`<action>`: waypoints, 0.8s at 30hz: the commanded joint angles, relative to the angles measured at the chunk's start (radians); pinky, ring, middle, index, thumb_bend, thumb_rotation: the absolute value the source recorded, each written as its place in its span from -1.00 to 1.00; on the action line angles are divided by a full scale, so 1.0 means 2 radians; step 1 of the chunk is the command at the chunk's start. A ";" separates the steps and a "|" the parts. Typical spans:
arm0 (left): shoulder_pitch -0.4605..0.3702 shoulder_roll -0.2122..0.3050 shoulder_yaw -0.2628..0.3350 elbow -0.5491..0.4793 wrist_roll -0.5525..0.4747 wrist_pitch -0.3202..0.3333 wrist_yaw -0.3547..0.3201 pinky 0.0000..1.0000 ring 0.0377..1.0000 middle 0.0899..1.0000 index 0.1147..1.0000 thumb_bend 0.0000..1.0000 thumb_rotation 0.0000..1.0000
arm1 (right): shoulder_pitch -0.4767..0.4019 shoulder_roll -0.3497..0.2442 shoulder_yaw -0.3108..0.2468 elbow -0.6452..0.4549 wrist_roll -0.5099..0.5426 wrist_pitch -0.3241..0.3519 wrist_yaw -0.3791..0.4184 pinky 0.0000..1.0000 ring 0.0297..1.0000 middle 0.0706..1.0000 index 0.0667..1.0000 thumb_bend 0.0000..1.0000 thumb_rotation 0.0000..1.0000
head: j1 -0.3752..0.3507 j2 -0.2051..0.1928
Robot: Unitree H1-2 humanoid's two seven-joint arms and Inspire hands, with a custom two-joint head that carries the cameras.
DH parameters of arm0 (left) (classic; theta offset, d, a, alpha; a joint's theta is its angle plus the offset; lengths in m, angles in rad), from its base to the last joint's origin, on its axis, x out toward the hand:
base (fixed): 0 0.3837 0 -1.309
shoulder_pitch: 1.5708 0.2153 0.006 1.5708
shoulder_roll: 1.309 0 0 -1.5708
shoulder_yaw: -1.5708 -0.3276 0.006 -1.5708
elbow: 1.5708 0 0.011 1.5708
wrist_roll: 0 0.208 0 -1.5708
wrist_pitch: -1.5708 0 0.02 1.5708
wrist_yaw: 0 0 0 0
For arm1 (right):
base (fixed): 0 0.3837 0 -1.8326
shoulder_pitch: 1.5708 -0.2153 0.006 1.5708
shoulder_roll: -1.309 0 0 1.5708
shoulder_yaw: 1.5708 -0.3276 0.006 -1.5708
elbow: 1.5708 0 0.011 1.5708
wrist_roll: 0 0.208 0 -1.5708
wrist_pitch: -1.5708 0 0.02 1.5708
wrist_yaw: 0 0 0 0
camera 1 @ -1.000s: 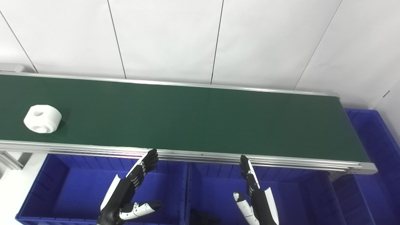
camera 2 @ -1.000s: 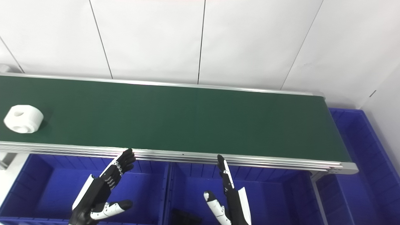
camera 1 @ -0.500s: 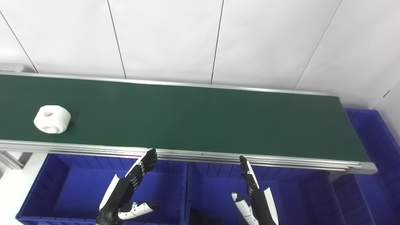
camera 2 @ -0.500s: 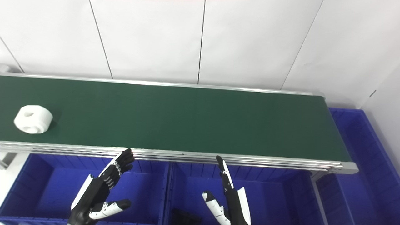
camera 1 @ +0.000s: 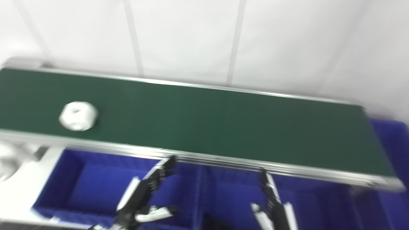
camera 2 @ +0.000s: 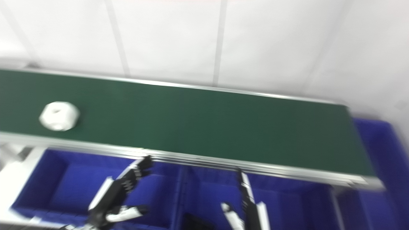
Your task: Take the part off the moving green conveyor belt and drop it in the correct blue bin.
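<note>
the white part is seen on the green belt, up and left of the left hand, which is nearer. both hands are held empty with fingers spread, right hand included, over the blue bins.

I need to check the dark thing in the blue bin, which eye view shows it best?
Neither shows it well. The right eye view shows slightly more of the dark object at the bottom edge in the blue bin. The left eye view shows it equally blurred and cropped.
</note>
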 commanded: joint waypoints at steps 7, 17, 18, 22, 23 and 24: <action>-0.009 0.000 -0.002 -0.003 0.002 -0.018 0.011 0.62 0.74 0.75 0.69 0.57 -0.14 | -0.013 0.002 -0.007 0.011 -0.028 -0.050 -0.018 0.98 0.95 0.96 1.00 0.35 1.00 | 0.005 -0.024; -0.030 0.011 0.012 -0.038 -0.012 -0.018 0.009 0.58 0.68 0.70 0.66 0.54 -0.27 | -0.023 0.001 -0.004 0.029 -0.024 -0.052 -0.025 0.97 0.94 0.94 0.96 0.37 0.91 | 0.002 -0.042; -0.033 0.013 0.015 -0.040 -0.013 -0.018 0.009 0.58 0.68 0.70 0.66 0.54 -0.28 | -0.024 0.001 -0.004 0.031 -0.022 -0.052 -0.024 0.97 0.94 0.93 0.95 0.37 0.90 | 0.002 -0.044; -0.049 0.024 0.030 -0.050 0.011 -0.018 0.024 0.61 0.67 0.69 0.66 0.61 -0.08 | -0.027 0.004 -0.006 0.035 -0.027 -0.052 -0.031 0.92 0.91 0.92 0.93 0.40 0.87 | 0.001 -0.052; -0.057 0.030 0.033 -0.054 0.003 -0.018 0.019 0.61 0.67 0.69 0.66 0.61 -0.07 | -0.027 0.004 -0.006 0.036 -0.032 -0.051 -0.034 0.92 0.91 0.91 0.93 0.40 0.87 | 0.001 -0.055; -0.064 0.035 0.036 -0.058 -0.001 -0.018 0.017 0.64 0.69 0.71 0.67 0.57 -0.13 | -0.028 0.005 -0.007 0.035 -0.034 -0.051 -0.035 0.92 0.90 0.91 0.93 0.39 0.88 | 0.002 -0.056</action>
